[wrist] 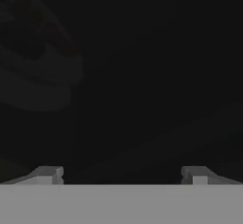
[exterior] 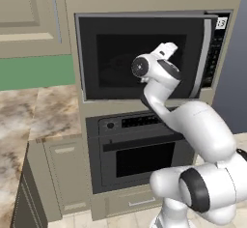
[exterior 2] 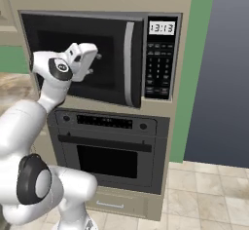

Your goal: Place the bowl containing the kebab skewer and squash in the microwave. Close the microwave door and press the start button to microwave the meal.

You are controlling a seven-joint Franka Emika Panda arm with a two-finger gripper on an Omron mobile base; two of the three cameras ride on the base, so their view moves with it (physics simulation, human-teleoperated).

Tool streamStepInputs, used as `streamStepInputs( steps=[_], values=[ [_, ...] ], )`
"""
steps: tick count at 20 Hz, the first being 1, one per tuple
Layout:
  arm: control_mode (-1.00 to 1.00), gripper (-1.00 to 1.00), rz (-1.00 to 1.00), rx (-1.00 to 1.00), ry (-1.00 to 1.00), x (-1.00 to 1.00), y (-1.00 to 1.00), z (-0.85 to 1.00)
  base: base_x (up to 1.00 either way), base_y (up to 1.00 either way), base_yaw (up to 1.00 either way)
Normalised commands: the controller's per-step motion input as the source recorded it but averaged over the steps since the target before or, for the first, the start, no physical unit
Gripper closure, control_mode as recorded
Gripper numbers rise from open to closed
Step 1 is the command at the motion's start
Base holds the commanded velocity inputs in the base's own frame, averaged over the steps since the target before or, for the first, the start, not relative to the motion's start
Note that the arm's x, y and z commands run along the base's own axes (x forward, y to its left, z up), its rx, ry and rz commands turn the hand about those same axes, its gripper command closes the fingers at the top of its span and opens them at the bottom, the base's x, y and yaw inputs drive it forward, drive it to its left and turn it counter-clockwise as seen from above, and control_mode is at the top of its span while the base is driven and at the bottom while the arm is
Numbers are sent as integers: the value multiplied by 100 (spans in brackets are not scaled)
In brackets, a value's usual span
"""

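Dark-glass microwave door (exterior 2: 82, 58) nearly shut, gripper (exterior 2: 95, 63) right at it.
Its jaws stand wide apart, holding nothing; a faint shape behind the glass may be the bowl (wrist: 38, 83).

- Black built-in oven (exterior: 140, 152) with dark window and horizontal handle
- Beige panelled wall cabinet (exterior: 29, 17)
- Marbled brown stone countertop (exterior: 29, 121)
- Green wall (exterior 2: 192, 78)
- Beige tiled floor (exterior 2: 209, 195)

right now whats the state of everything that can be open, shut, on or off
microwave door: nearly shut, handle edge slightly proud of the frame
microwave clock: lit
oven door: shut
gripper: open, empty, close against the door glass
bowl: inside, faint through the glass
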Motion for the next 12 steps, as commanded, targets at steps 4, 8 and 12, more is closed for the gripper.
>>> streamStepInputs(
  steps=[4, 8, 12],
  values=[
    [-100, -100, 16, 7, 0, 100, -6, 0, 0, 0, 0],
    [-100, -100, 16, 7, 0, 98, -9, 0, 0, 0, 0],
    [-100, -100, 19, 7, 0, 91, -11, 0, 0, 0, 0]
  ],
)
